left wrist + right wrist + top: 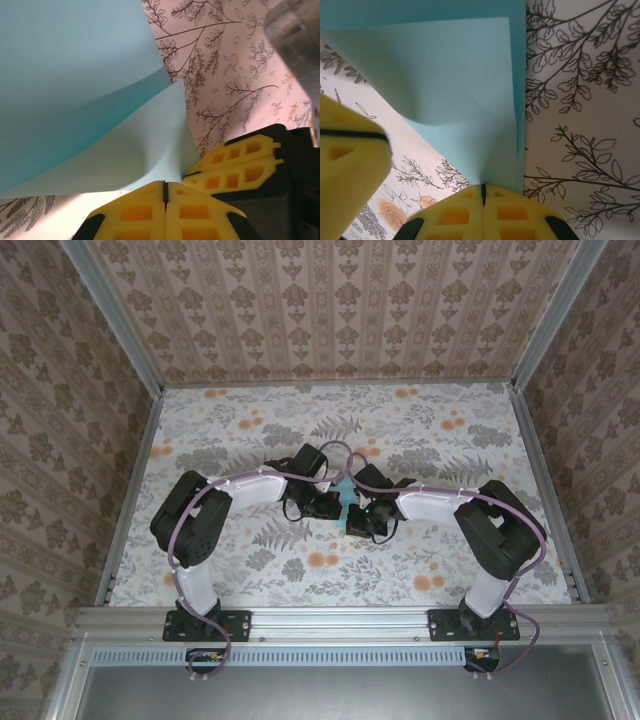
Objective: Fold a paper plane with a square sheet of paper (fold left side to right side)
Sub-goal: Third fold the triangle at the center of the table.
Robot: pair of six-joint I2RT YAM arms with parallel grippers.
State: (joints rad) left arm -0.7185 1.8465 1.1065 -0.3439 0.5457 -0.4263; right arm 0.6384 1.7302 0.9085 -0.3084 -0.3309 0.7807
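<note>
Cyan-blue sheet of paper (345, 498) sits mid-desk, and you have both arms meeting right over it. From above, the left claw (322, 506) and the right claw (368, 522) are nose to nose at the centre of the floral desk (430, 440). Just a sliver of blue shows between them.

Over to your left wrist camera. The left claw (165, 186) has its yellow fingers (135, 215) pressed flat together, and the sheet of paper (75, 60) lies just past their tips, so you're not clamped on its edge. The paper is raised and curling here, a paler upper layer arching over a darker lower one, and the desk (235, 60) shows past its right edge. The right claw (235, 167) is just beside yours, its yellow tips at the same stretch of paper.

Right wrist camera now. The right claw (483, 189) is together too, and the sheet of paper (460, 80) feeds straight into its tip, so that one is clamped on the paper. You can see two layers, one lying over the other, with the under layer peeking out a touch along the right edge. A soft buckle bends the paper on its left side. The left claw (347, 155) looms blurred at the left edge, close by. To the right lies the desk (580, 110) with its print of dark branches.
</note>
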